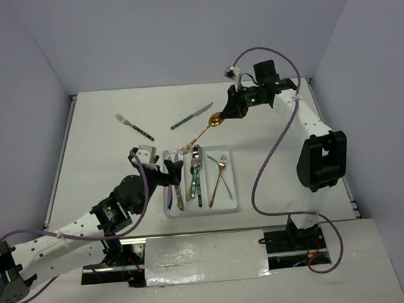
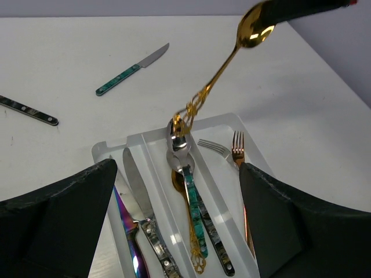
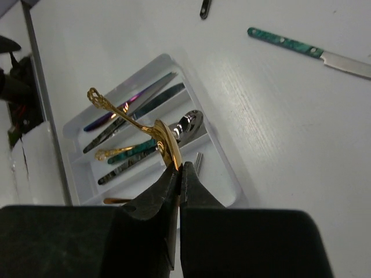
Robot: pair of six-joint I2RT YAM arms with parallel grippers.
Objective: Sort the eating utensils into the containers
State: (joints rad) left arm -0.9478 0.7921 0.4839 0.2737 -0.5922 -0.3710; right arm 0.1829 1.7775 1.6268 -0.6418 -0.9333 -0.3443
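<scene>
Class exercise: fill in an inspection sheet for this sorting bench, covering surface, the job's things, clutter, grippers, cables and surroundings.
Surface: white table, no spills seen.
Job's things: white three-compartment tray holds knives, spoons and forks, one kind per compartment. A loose fork and a teal-handled knife lie on the table beyond it. A gold spoon is held in the air near the tray's far end.
Clutter: nothing seen.
Grippers: right gripper shut on the gold spoon's bowl; left gripper open and empty, over the tray.
Cables: purple cable on the right arm and on the left arm, both off the utensils.
Surroundings: plain walls on three sides.
</scene>
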